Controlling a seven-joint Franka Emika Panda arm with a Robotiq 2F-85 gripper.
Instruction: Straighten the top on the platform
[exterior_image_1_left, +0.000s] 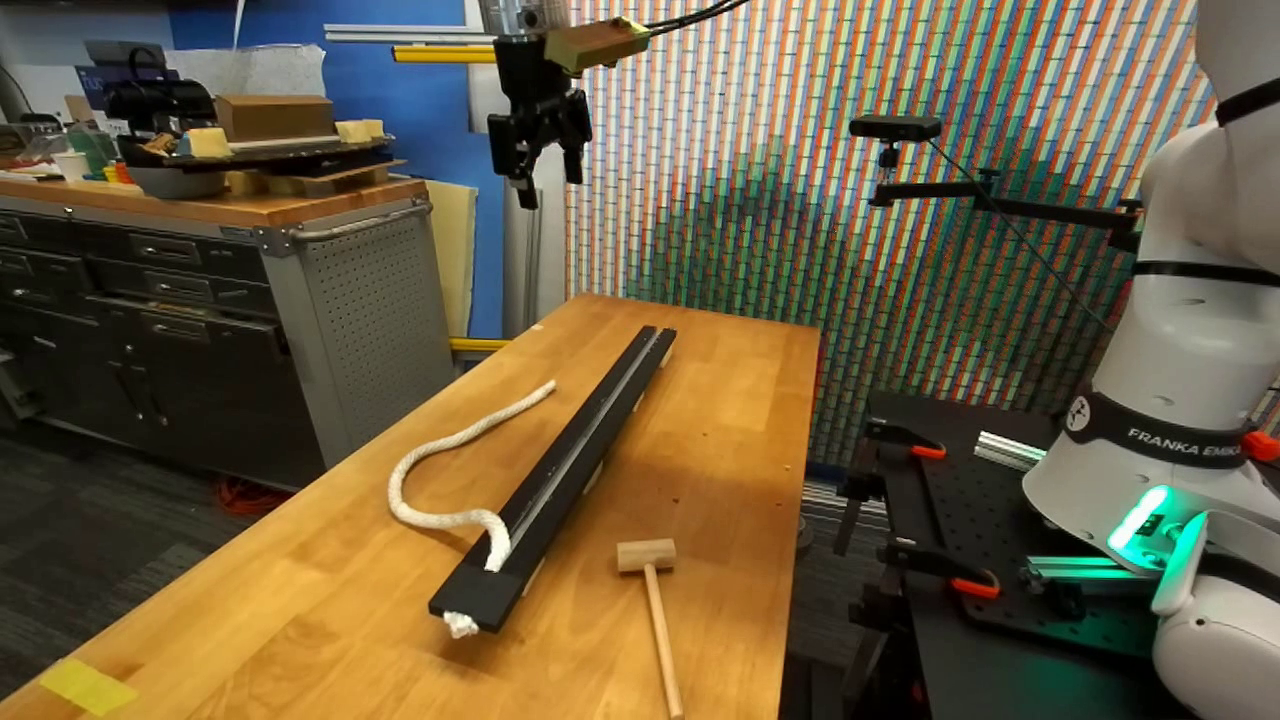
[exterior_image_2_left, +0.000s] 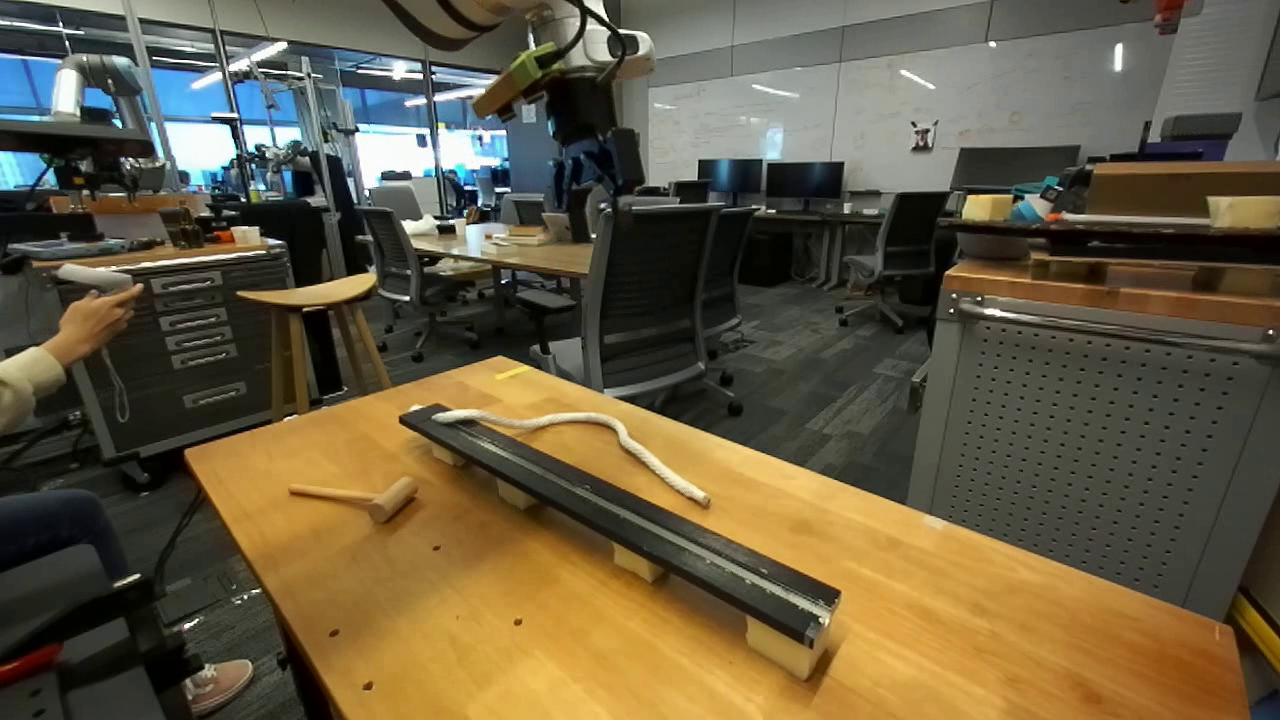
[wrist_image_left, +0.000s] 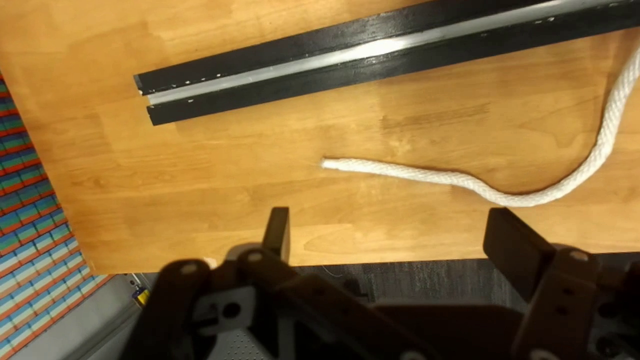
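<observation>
In the wrist view, the rope (wrist_image_left: 520, 200) curves rightward from its free end mid-frame, between the bar (wrist_image_left: 390, 46) at top and spread gripper (wrist_image_left: 389, 220) at bottom.

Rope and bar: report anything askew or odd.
The rope is askew: one end lies on the black bar, but the rest curves away across the tabletop instead of running along the bar. In an exterior view, a ragged white tuft sticks out at the bar's near end.

Rope (wrist_image_left: 517, 200) cropped, wrist view; black bar (wrist_image_left: 390, 61) likewise
</observation>
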